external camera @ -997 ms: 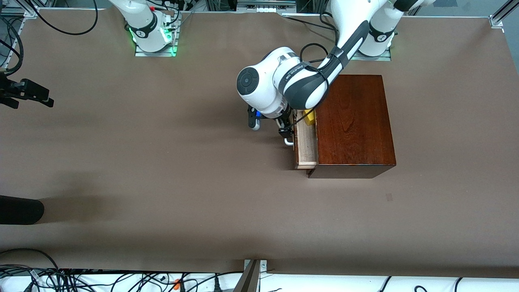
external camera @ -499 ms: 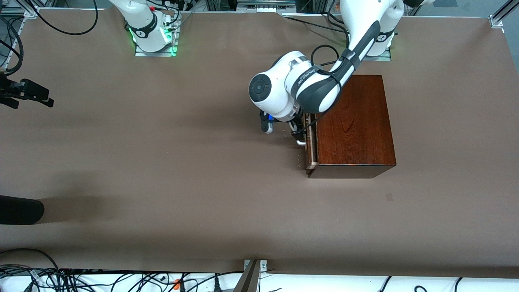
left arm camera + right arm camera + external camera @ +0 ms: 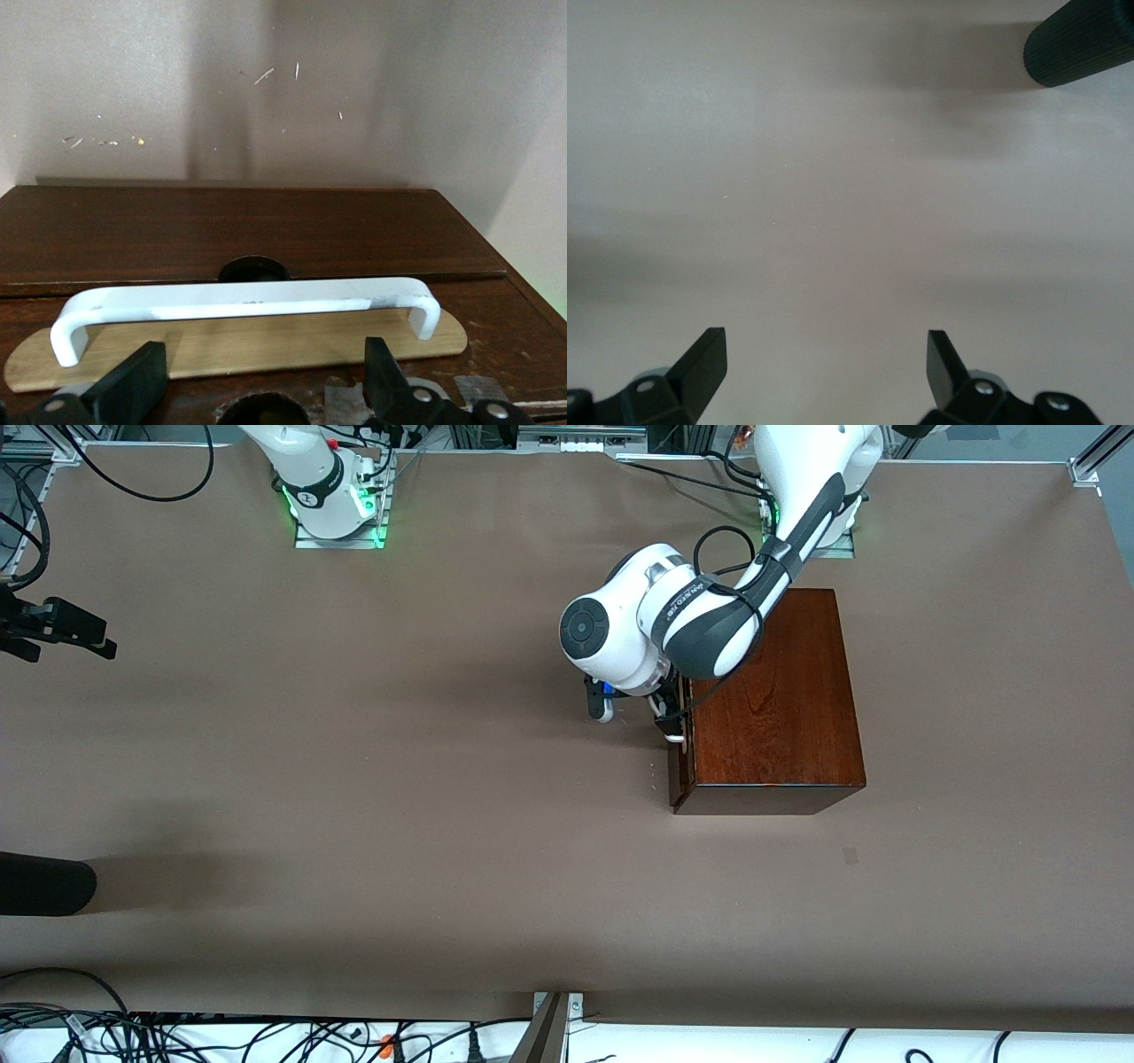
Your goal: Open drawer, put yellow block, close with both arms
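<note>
The dark-brown wooden box [image 3: 771, 691] stands near the left arm's base. Its drawer [image 3: 679, 775] is pushed in flush, on the side that faces the right arm's end of the table. My left gripper [image 3: 666, 722] is open at the white bar handle [image 3: 675, 737]. In the left wrist view the handle [image 3: 248, 301] lies across the drawer front [image 3: 483, 305], just ahead of my open left gripper [image 3: 261, 363], whose fingers grip nothing. The yellow block is hidden. My right gripper [image 3: 824, 341] is open and empty, waiting over bare table at the right arm's end [image 3: 100, 640].
A black ribbed cylinder [image 3: 44, 881] pokes in at the table edge at the right arm's end, nearer to the front camera, and shows in the right wrist view [image 3: 1081, 40]. Cables lie along the table's edges.
My left arm has pushed the drawer in toward the box until it is flush. The pale tray and the yellow block in it have gone from view. The right arm has not moved.
</note>
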Robot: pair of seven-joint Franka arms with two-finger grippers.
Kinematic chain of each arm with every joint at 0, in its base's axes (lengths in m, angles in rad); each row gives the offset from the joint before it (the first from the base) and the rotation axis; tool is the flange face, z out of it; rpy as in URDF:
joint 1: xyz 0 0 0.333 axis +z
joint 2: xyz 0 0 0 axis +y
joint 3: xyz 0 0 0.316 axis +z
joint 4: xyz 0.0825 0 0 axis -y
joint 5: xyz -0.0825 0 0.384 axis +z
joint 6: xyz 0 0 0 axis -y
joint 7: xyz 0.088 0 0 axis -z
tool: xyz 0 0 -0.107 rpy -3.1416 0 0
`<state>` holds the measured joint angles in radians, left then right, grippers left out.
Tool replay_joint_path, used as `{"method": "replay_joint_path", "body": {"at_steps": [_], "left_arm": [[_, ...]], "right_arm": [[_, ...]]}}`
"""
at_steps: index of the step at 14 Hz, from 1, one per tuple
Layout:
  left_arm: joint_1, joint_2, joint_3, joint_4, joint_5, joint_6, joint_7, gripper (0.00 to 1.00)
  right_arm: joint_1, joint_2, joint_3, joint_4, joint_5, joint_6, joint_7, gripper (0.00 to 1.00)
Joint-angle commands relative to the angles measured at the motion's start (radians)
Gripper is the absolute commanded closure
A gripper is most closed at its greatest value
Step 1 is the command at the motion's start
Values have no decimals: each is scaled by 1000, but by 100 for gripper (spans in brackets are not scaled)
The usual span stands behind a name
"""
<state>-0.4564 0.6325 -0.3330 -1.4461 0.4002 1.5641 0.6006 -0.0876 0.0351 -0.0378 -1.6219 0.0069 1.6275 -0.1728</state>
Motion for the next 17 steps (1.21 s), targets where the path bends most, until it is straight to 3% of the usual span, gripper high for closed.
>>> {"method": "replay_joint_path", "body": {"at_steps": [1,3,6,10,14,17], "left_arm": [[-26,-37,-8,-10,40,-3,-176,0],[-70,-37,-9,27,34,-9,-409,0],[-80,-43,-11,87,-116,-13,-719,0],[-29,-145,-3,148,-234,-64,-1111,0],[68,-197,-7,233,-258,-156,-1238,0],[133,-280,2,230,-251,-199,-1297,0]], "right_arm": [[-14,5,6,11,19,-12,4,0],[-12,5,6,11,21,-12,6,0],[-14,5,4,11,22,-12,4,0],[-14,5,4,11,25,-12,4,0],[-14,5,1,11,25,-12,6,0],[-12,5,1,11,25,-12,4,0]]}}
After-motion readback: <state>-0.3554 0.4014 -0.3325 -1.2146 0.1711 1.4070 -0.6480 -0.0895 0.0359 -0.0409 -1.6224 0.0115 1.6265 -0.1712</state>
